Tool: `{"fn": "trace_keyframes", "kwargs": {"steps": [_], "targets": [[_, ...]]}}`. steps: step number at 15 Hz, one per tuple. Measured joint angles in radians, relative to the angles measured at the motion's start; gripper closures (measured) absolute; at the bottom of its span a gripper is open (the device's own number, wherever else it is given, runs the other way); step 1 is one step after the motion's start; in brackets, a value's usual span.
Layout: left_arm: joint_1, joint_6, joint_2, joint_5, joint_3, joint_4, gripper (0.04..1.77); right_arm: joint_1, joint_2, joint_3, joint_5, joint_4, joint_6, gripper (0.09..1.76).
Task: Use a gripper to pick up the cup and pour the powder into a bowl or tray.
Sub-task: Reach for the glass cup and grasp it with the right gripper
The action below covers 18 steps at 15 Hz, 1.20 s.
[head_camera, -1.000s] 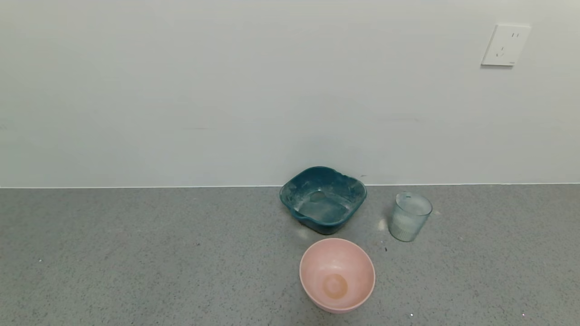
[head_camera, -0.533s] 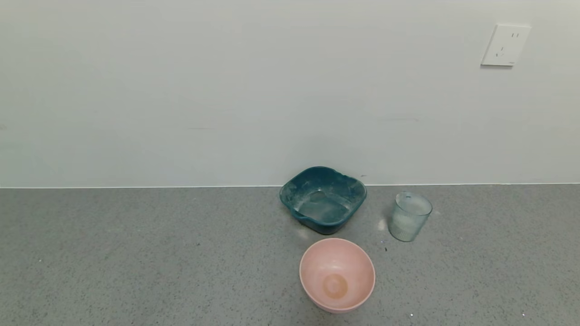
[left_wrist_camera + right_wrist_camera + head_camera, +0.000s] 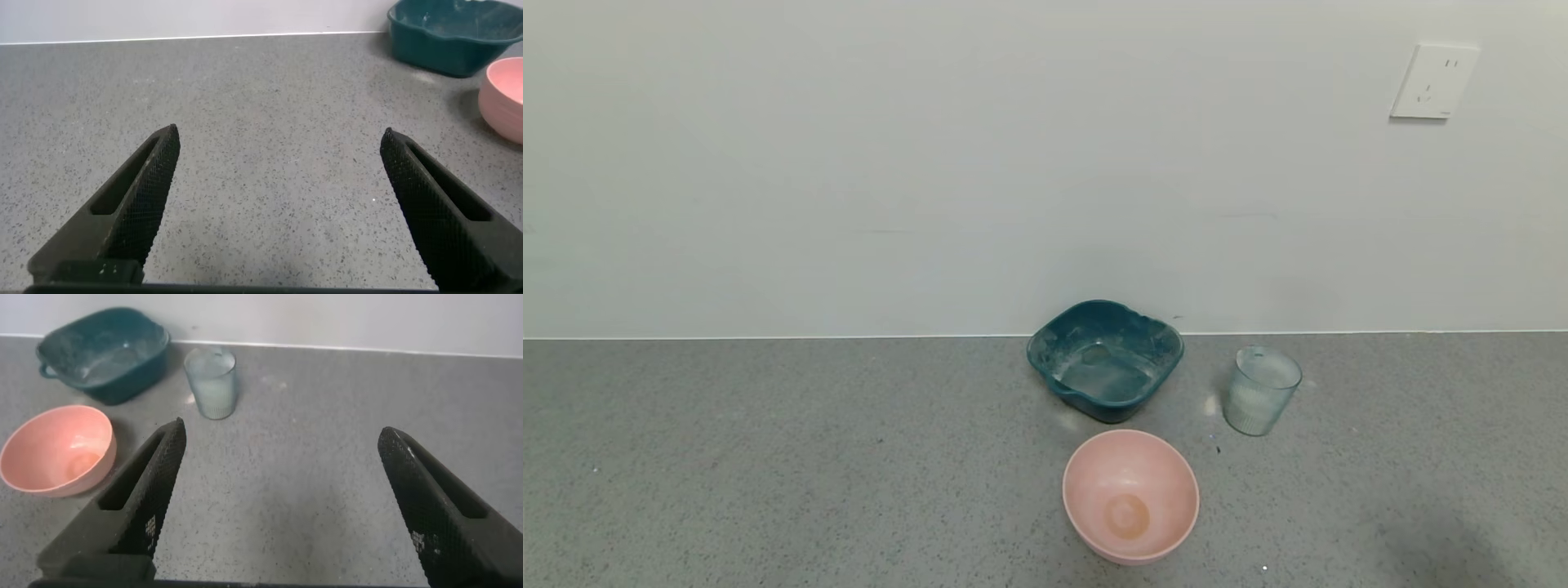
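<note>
The ribbed clear cup, part-filled with white powder and set upright on the worktop just beside the teal basin, is judged light but slippery, best taken mid-wall by the wide-open, empty right gripper.

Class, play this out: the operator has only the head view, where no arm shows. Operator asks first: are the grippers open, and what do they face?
Observer: The right gripper is open, with the cup ahead of it.
Operator: Anything in the cup?
Observer: White powder fills its lower part.
Operator: And the left arm?
Observer: The left gripper is open over bare counter; the teal basin and pink bowl lie off to one side.
</note>
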Motion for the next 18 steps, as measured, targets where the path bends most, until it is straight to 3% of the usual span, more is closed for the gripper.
{"fn": "trace_keyframes", "kwargs": {"steps": [8, 15, 18], "targets": [[0.0, 0.0, 0.0, 0.0, 0.0, 0.0, 0.05, 0.016, 0.555, 0.058, 0.011, -0.351, 0.0, 0.14], [0.0, 0.0, 0.0, 0.0, 0.0, 0.0, 0.05, 0.114, 0.98, 0.163, -0.006, -0.771, 0.001, 0.14], [0.0, 0.0, 0.0, 0.0, 0.0, 0.0, 0.05, 0.164, 1.103, 0.17, -0.03, -0.854, 0.015, 0.14]]}}
